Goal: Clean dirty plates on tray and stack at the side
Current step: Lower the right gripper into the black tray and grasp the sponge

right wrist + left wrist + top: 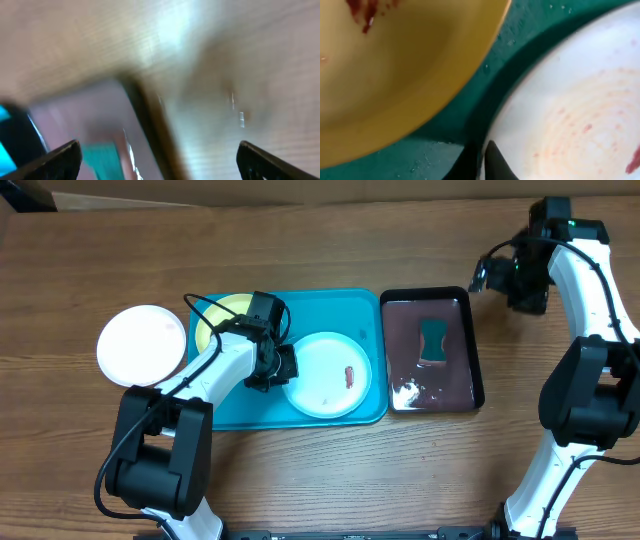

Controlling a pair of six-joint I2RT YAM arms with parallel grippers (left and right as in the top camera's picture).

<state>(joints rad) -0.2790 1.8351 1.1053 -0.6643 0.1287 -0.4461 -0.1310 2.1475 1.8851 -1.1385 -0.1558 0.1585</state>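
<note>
Left wrist view: the left pincer [477, 167] has its jaws drawn together on the rim of the white plate [570, 100]. One dark fingertip [492, 162] lies on the plate's upper face, and the other seems tucked under the edge.
Overhead check: the left pincer [285, 370] meets the white plate [325, 375] at the plate's left edge.
Ahead of the pincer: faint orange rings mark the plate's face, and a reddish smear [349, 376] lies beyond its middle, so it is not yet clean.
Handling: the plate is probably light, stiff plastic, and it looks glossy and perhaps wet, so likely slippery. The thin rim is the only sensible hold, and a one-sided hold may let it tilt or pivot.
Under the pincer: the turquoise tray [240, 410] holds this plate.
Beside the pincer, away from the white plate: the yellow-green plate [222, 315] lies close by on the tray, partly under the arm, with red spots showing well inside its rim.
Farther that way: a pale plate [142, 345] rests off the tray on the table and looks unmarked.
Far beyond the white plate: the black tray [475, 350] holds dark liquid and a green sponge [433, 340].
Right pincer [490, 275]: its fingers are spread wide and hold nothing; it hangs well apart from the plates, and its wrist view is blurred.
</note>
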